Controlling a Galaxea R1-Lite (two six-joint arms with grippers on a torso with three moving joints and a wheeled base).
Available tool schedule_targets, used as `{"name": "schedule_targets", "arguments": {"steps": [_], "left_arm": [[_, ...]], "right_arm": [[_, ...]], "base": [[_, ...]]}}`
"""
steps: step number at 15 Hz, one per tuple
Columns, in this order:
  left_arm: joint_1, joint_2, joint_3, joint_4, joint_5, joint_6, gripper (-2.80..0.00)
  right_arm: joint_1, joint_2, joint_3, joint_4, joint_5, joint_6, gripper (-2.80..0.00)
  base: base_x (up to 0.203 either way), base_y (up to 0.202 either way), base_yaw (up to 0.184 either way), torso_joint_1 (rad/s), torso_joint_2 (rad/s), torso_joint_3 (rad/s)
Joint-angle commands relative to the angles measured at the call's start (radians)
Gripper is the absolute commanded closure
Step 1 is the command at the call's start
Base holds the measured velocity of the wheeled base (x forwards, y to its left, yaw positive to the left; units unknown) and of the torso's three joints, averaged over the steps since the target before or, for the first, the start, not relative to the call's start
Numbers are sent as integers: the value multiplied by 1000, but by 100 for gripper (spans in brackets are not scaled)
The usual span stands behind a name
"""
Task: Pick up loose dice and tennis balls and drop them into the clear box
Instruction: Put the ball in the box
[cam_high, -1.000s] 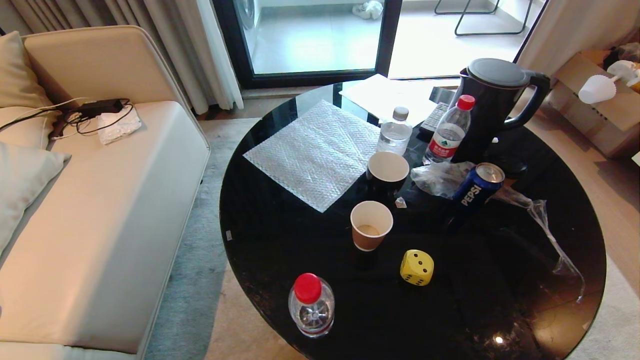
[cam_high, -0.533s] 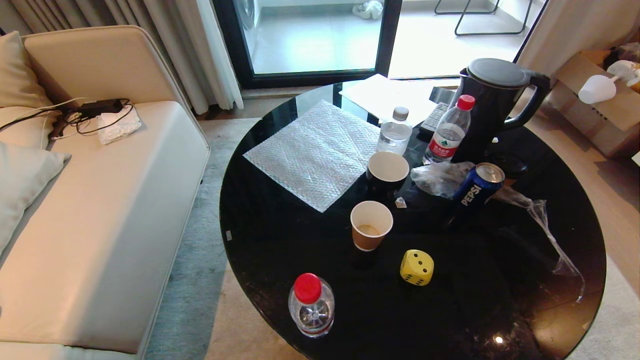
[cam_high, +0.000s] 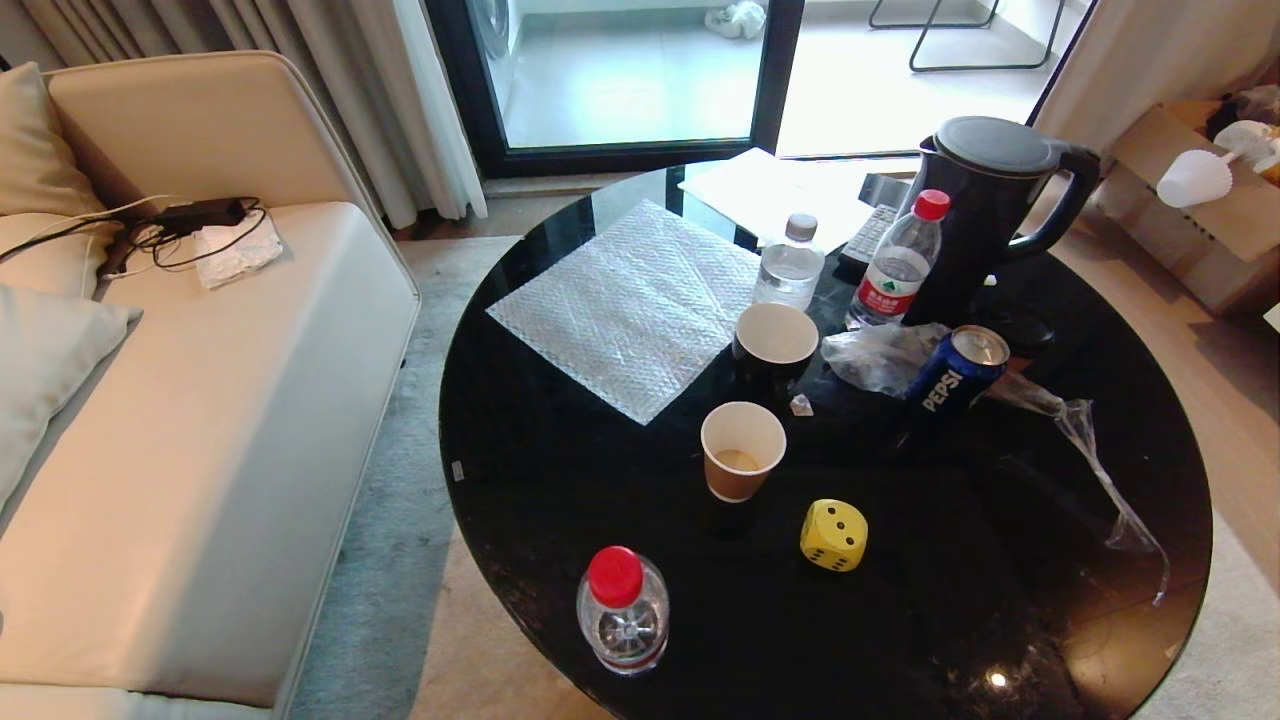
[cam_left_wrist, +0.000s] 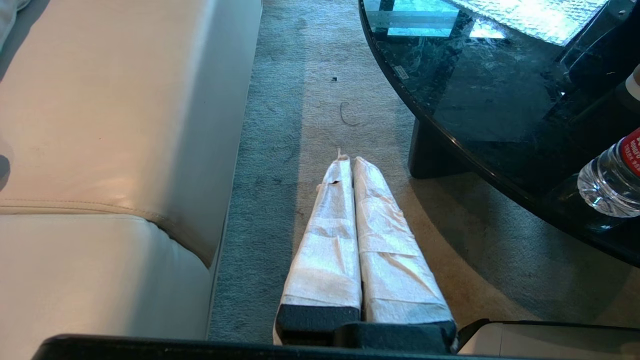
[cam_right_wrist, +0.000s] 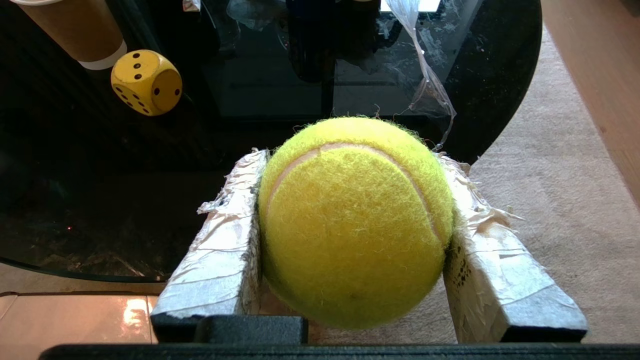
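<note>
A yellow die (cam_high: 834, 535) with black pips lies on the black round table (cam_high: 560, 470), near its front edge; the right wrist view shows the same die (cam_right_wrist: 146, 82) beside a paper cup. My right gripper (cam_right_wrist: 350, 160) is shut on a yellow-green tennis ball (cam_right_wrist: 352, 220), held just off the table's near rim above the carpet. My left gripper (cam_left_wrist: 348, 160) hangs shut and empty over the carpet between the sofa and the table. Neither arm shows in the head view. The clear box is out of view.
On the table stand two paper cups (cam_high: 743, 450), three water bottles (cam_high: 622, 610), a Pepsi can (cam_high: 955, 375), a black kettle (cam_high: 990, 215), a bubble-wrap sheet (cam_high: 630, 305) and crumpled clear plastic (cam_high: 1100, 460). A beige sofa (cam_high: 190, 420) is at the left.
</note>
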Motion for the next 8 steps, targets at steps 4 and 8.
{"name": "schedule_targets", "arguments": {"steps": [4, 8], "left_arm": [[0, 0, 0, -1, 1, 1, 0], [0, 0, 0, -1, 1, -1, 0]], "right_arm": [[0, 0, 0, 0, 0, -1, 0], [0, 0, 0, 0, 0, -1, 0]], "base": [[0, 0, 0, 0, 0, 0], [0, 0, 0, 0, 0, 0]]}}
